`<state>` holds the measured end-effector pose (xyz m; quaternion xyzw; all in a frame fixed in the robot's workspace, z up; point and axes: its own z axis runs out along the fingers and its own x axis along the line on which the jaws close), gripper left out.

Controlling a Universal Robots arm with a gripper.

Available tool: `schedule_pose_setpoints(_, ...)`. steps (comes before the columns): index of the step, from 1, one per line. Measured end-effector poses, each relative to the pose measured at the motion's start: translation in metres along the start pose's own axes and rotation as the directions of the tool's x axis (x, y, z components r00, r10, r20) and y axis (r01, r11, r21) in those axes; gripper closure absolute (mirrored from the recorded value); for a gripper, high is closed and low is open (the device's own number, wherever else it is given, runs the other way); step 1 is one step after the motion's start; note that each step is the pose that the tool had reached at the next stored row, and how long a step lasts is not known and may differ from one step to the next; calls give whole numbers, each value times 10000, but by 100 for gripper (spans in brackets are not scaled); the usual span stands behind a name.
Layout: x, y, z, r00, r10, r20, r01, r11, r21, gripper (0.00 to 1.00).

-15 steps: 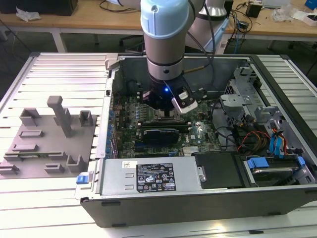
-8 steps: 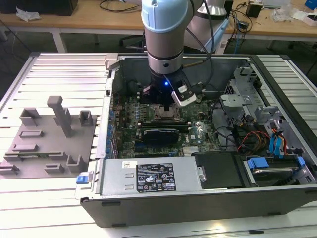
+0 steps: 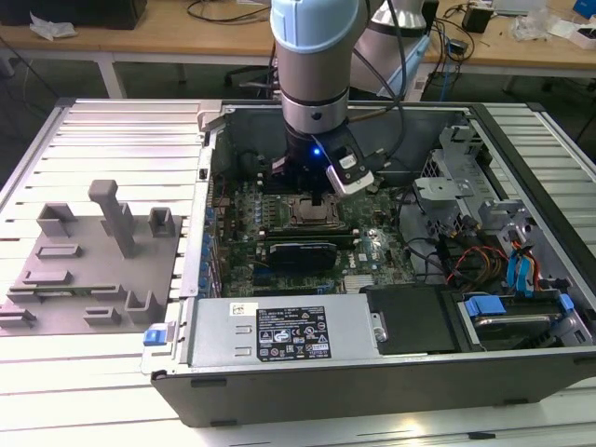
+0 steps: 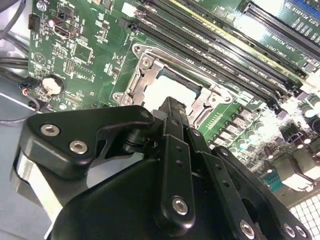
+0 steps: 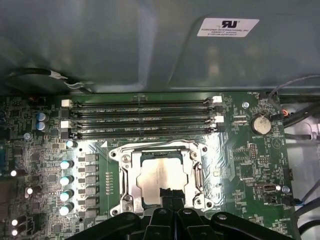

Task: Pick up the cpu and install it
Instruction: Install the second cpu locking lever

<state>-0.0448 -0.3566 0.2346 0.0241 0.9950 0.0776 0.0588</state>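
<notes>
Setting: ribbed metal bench (image 3: 102, 140) carrying an open computer case (image 3: 372, 372); wooden desks stand behind it, and a grey fixture plate (image 3: 93, 270) with plastic blocks lies toward the exterior view's left.
Arm: reaches straight down into the case, over the motherboard (image 3: 372, 251).
Hand: the hand (image 5: 171, 196) sits directly above the socket (image 5: 125, 170); its fingers look drawn close together in both wrist views, narrow, their tips at the chip's near edge. They pinch nothing.
Cpu: the cpu (image 5: 160, 175), pale silver top, lies flat inside the metal-framed socket, also seen in the second wrist view (image 4: 165, 90). It looks seated or very nearly so.
Stage, as judged: placement is at or near its end.
Risk one: if the chip is not square in its recess, downward pressure could bend contacts beneath it.
Risk two: a sideways drag by the fingertips could skew the chip against the frame.
Risk three: memory slots (image 5: 140, 117) and capacitors (image 5: 66, 180) stand close by; a drifting hand could strike them.
</notes>
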Motion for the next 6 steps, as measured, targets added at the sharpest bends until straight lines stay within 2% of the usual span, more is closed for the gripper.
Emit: schedule_pose_setpoints(6, 0, 0, -1, 10000, 1, -1, -1, 10000, 6, 89)
